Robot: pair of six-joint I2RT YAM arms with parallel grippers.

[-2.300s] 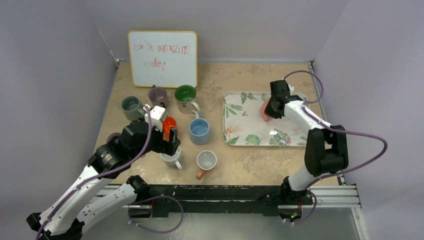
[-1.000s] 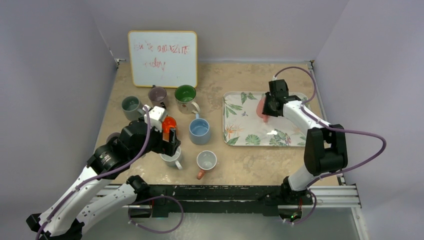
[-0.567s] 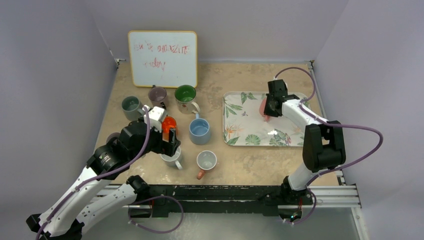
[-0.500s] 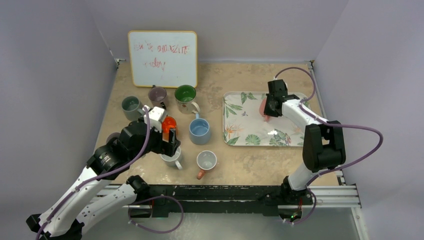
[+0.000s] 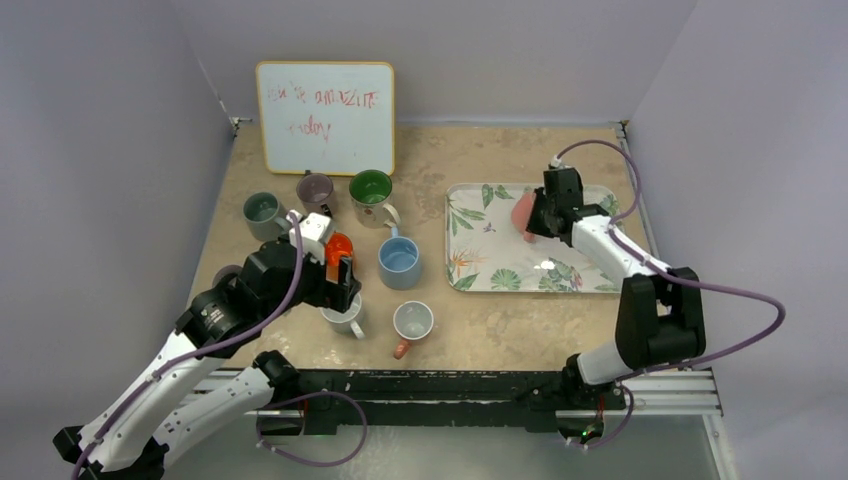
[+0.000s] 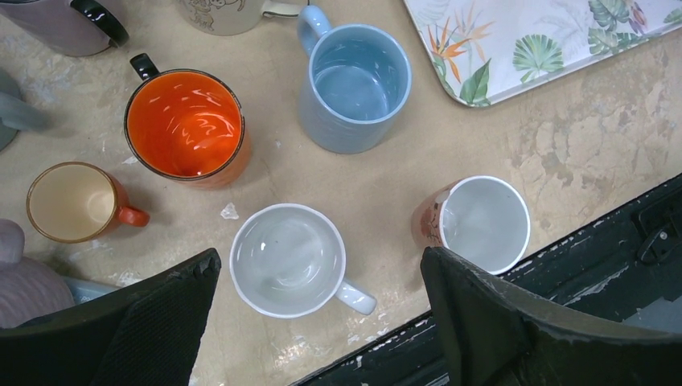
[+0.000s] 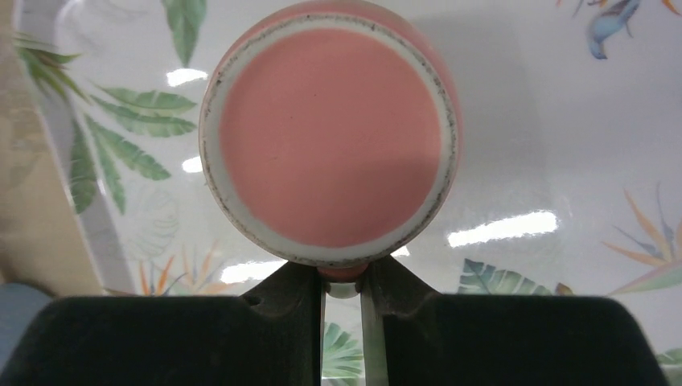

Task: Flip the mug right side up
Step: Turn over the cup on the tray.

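Pink mug (image 7: 330,145), base toward the right gripper (image 7: 342,279), held by its handle

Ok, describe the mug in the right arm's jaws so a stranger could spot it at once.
Find the leaf-print tray on the right of the table. Toward its far edge is a salmon-pink mug, pinched in the jaws of the right gripper. It is the only mug on the tray; the other mugs crowd the table's left.

Whiteboard (image 5: 325,117), blue mug (image 6: 359,84), orange mug (image 6: 186,125), leaf-print tray (image 5: 490,255)
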